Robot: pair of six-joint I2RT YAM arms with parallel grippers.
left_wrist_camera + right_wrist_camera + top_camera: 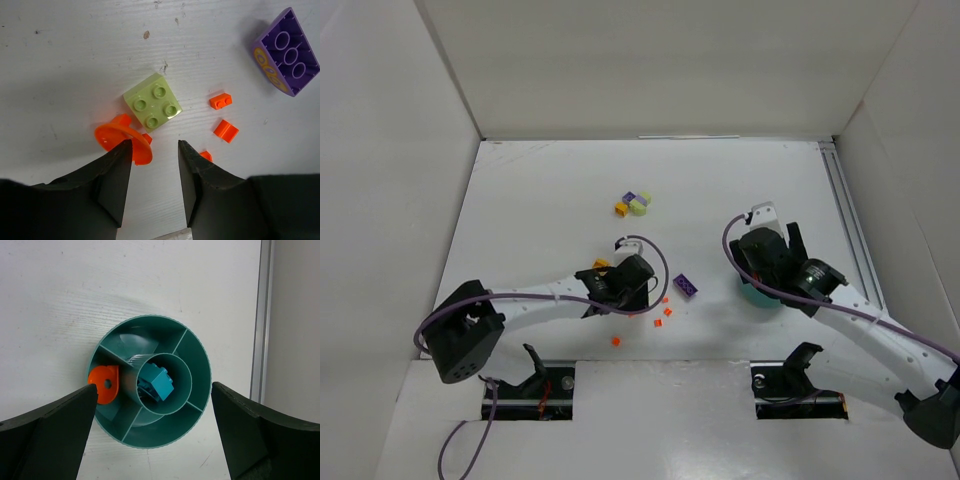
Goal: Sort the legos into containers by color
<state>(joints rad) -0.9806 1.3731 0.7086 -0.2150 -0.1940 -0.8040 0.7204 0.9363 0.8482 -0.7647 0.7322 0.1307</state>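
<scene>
Here, left hand (155, 146) half spread, pinching nothing; may nudge green brick (152, 101) away or catch orange disc (112, 136) instead.

Brick (156, 383) in central cup (181, 371) of bowl (196, 354)

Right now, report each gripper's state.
Left gripper: partly open, holding nothing.
Right gripper: wide open, empty, above the round teal plastic bowl.

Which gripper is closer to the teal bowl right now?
Right. The right gripper hangs open directly over the teal bowl. The left gripper is well off to its left, over a pale green brick and small orange pieces.
</scene>
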